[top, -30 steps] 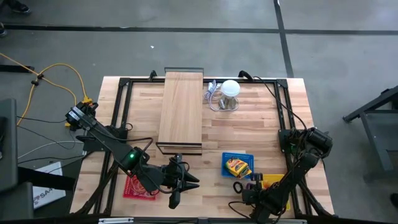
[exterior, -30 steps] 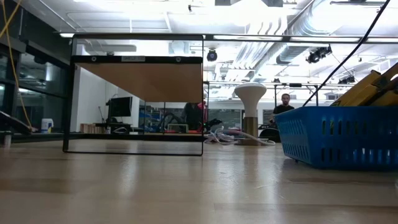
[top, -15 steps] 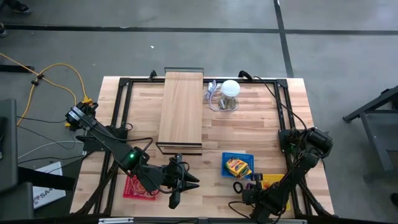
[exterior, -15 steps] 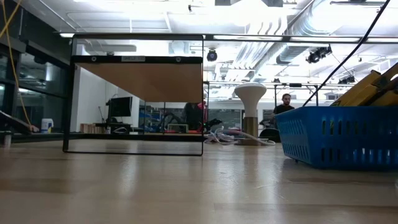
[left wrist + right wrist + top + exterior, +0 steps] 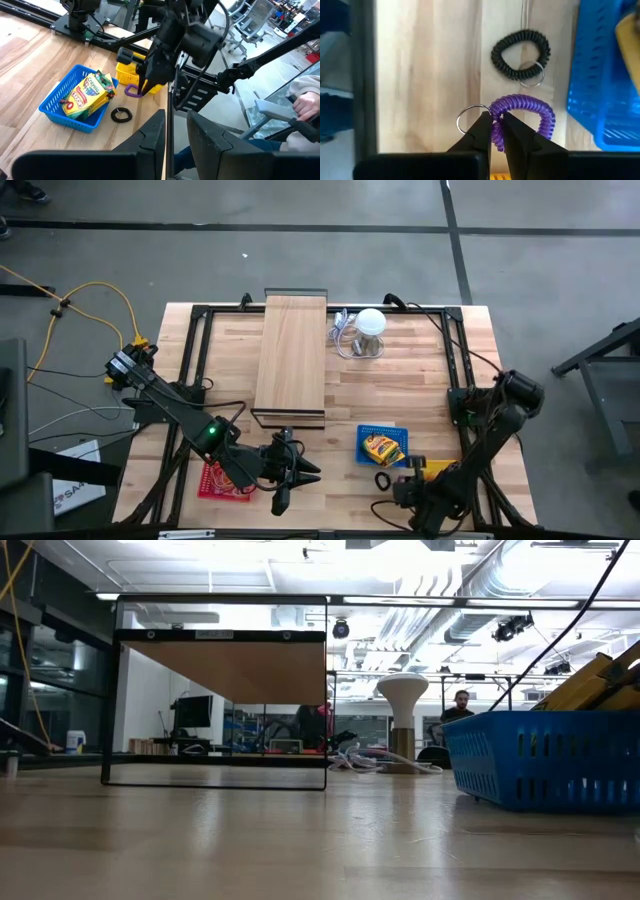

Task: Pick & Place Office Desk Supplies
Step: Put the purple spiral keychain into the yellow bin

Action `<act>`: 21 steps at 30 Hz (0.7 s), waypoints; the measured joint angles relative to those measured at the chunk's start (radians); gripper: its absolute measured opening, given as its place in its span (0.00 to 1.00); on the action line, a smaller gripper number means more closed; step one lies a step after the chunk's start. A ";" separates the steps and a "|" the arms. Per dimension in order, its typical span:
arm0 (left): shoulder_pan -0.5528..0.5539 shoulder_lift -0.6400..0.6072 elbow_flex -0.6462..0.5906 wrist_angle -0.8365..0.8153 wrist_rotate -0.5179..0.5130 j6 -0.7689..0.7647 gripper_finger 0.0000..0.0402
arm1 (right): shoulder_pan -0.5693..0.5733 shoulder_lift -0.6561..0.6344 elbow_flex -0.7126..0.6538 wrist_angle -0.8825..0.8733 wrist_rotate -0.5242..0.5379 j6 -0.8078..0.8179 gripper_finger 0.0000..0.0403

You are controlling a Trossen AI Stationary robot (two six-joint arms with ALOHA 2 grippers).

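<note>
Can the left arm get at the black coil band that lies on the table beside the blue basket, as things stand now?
Probably yes. The black coil band lies bare on the wood, apart from the blue basket, nothing covering it. The left claw hangs partly open, well above the table and off to the left of it. The right claw, shut on the purple coil band, stands close and could crowd the approach.

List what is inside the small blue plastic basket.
The blue plastic basket holds a yellow-and-green crayon box, leaning at a tilt. Anything beneath that box is covered and cannot be seen.
</note>
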 joint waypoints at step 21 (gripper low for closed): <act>0.000 0.000 0.000 0.000 0.000 0.000 0.19 | 0.042 -0.074 0.002 -0.067 0.006 0.130 0.06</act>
